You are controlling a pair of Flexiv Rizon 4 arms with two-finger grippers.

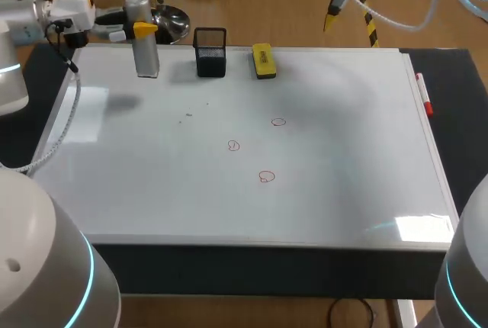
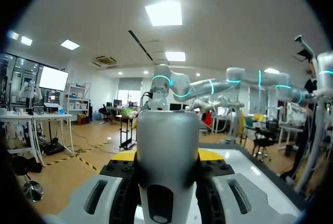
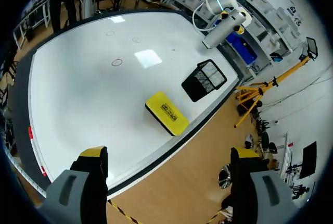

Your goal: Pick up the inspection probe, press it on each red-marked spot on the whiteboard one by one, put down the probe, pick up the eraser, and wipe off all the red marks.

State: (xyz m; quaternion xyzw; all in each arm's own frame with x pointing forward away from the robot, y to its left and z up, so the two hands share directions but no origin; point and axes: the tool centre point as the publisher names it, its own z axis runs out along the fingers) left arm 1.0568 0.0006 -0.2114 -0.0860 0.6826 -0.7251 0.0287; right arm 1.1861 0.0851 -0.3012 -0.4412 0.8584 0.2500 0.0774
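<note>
Currently our left tool (image 1: 139, 30) is clenched on the inspection probe (image 1: 143, 52), which stands upright at the whiteboard's (image 1: 328, 191) far left corner. It looks like rigid, smooth metal, probably slippery, so we favour a mid-body hold. Our right tool (image 3: 169, 156) hangs released near the eraser (image 3: 166, 113).

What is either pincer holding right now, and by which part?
The left pincer grips the upright silver cylindrical probe around its middle; the right pincer holds nothing.
</note>
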